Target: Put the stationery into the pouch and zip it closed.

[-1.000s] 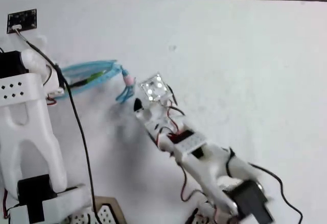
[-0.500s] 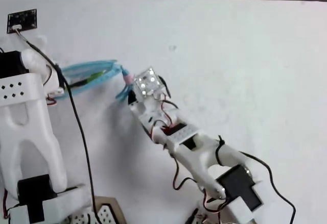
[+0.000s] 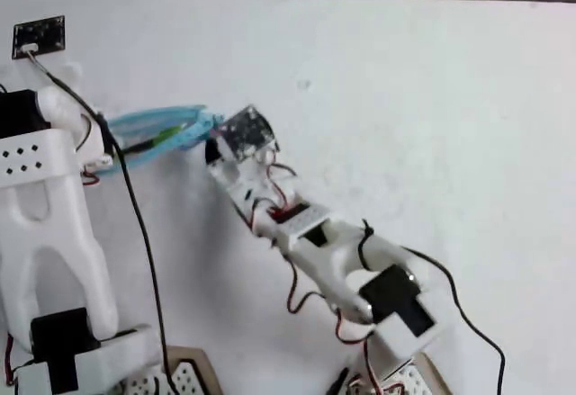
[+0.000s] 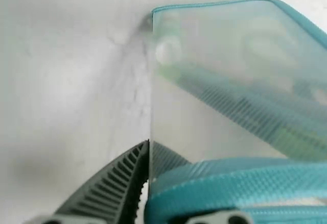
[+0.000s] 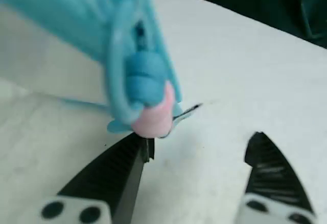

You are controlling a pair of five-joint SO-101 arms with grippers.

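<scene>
- Two ribbed grey fingers of the left gripper are pressed together on the clear plastic wall of the pouch, just beside its woven teal edge.
- The pouch is laid flat on the white table, at about 9 o'clock in the high view. Its long, narrow body is made of translucent bluish film and is bordered in teal fabric.
- The right gripper is held with its black, wedge-shaped jaws wide apart, and nothing is clamped between them.
- The zip pull is formed of a rounded blue bead over a pink one on a blue loop. It is found right at the tip of one black finger, while the other finger is kept well apart from it.
- In the high view the right gripper is placed at 3 o'clock of the pouch, at the end where the pull is attached.
- A slim green item is seen inside the pouch through the film. What else is contained cannot be told.
</scene>
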